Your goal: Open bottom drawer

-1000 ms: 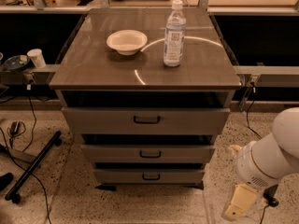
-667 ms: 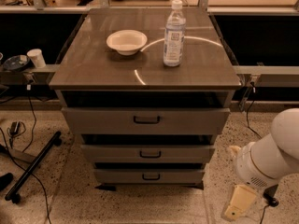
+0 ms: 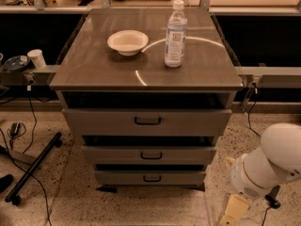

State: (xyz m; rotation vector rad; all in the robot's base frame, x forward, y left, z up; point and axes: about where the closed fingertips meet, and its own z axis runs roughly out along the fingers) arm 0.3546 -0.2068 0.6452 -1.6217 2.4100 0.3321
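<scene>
The bottom drawer [image 3: 149, 177] is the lowest of three grey drawers in the cabinet, with a small dark loop handle [image 3: 152, 178]. The middle drawer [image 3: 149, 155] and the wider top drawer [image 3: 147, 121] sit above it. All three fronts stand a little forward of the cabinet, with dark gaps above them. My gripper [image 3: 231, 214] is at the bottom right, low near the floor, to the right of the bottom drawer and apart from it. Its cream tip reaches the frame's lower edge.
My white arm [image 3: 268, 166] fills the lower right. On the cabinet top [image 3: 94, 69] stand a white bowl [image 3: 127, 42] and a water bottle [image 3: 175, 35]. A black stand leg [image 3: 33, 166] and cables lie on the speckled floor at left. A cup [image 3: 36, 58] sits on the left rail.
</scene>
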